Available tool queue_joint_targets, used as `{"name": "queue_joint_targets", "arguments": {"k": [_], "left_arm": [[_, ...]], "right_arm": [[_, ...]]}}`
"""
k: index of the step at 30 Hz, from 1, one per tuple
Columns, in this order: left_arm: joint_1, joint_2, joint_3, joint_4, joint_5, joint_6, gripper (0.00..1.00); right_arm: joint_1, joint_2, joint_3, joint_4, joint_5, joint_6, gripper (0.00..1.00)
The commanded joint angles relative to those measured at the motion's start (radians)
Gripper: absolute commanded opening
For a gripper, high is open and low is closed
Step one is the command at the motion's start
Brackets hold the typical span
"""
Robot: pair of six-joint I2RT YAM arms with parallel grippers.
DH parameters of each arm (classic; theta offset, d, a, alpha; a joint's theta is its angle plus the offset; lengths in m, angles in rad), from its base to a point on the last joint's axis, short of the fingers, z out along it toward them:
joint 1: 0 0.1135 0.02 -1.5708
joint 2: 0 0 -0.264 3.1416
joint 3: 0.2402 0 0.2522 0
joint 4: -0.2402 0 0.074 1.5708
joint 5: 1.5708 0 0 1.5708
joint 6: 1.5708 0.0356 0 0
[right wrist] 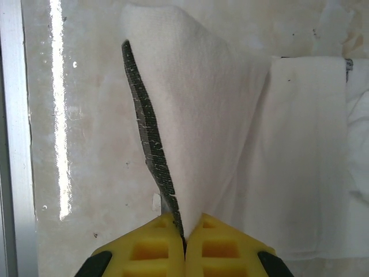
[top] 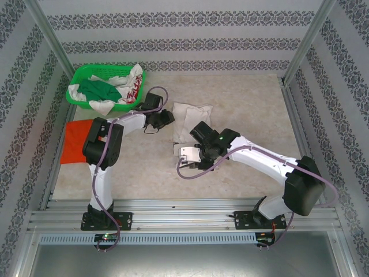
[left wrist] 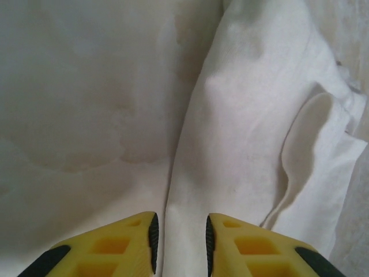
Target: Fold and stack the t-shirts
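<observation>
The cream-white t-shirt (top: 193,112) lies partly folded in the middle of the table. My left gripper (top: 166,119) hovers at its left edge. In the left wrist view this gripper (left wrist: 180,225) stands open, with a raised ridge of the white t-shirt (left wrist: 242,127) running between its pads. My right gripper (top: 185,153) sits at the shirt's near edge. In the right wrist view it (right wrist: 185,224) is shut on a lifted corner of the white t-shirt (right wrist: 190,98), whose edge bears a dark strip (right wrist: 147,133). The orange-red t-shirt (top: 74,141) lies flat at the table's left edge, partly under the left arm.
A green mesh basket (top: 106,67) holding green and white cloths stands at the back left. Metal frame posts rise at the table's back corners, and a metal rail (right wrist: 11,144) runs along the near edge. Bare tabletop (top: 253,109) lies to the right of the white shirt.
</observation>
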Motion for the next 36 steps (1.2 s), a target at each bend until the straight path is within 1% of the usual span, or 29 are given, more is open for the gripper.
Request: {"name": "queue_joint_targets", "arguments": {"k": [1,3,11,14,15,17,20,23,27,31,36], "left_arm": [[-0.011,0.039,0.051,-0.045,0.04,-0.016,0.27],[-0.011,0.059,0.066,-0.036,0.054,-0.021,0.24],[-0.011,0.118,0.113,-0.059,0.053,-0.027,0.22],[-0.012,0.125,0.115,-0.061,0.062,-0.022,0.12],[-0.012,0.125,0.115,-0.062,0.066,-0.016,0.07],[-0.013,0.126,0.11,-0.067,0.075,-0.003,0.0],[-0.012,0.121,0.089,-0.069,0.083,0.018,0.0],[-0.013,0.117,0.059,-0.064,0.085,0.035,0.0],[-0.01,0.116,0.019,-0.041,0.073,0.018,0.0],[-0.001,0.117,-0.018,-0.008,0.074,0.003,0.0],[0.01,0.134,0.0,-0.052,0.085,0.021,0.0]], "right_arm": [[-0.01,0.007,0.027,-0.02,-0.01,-0.025,0.0],[-0.012,0.011,0.029,-0.02,-0.01,-0.026,0.0],[-0.02,0.014,0.036,-0.02,-0.008,-0.035,0.0],[-0.03,0.008,0.041,-0.014,0.0,-0.042,0.0],[-0.034,0.007,0.047,-0.012,0.006,-0.048,0.0],[-0.046,0.004,0.061,-0.005,0.019,-0.054,0.0],[-0.063,0.008,0.092,0.002,0.036,-0.08,0.0],[-0.086,0.033,0.133,0.018,0.081,-0.119,0.0],[-0.128,0.105,0.228,0.022,0.121,-0.168,0.0],[-0.166,0.186,0.323,0.02,0.123,-0.217,0.0],[-0.212,0.29,0.453,0.019,0.135,-0.27,0.0]]}}
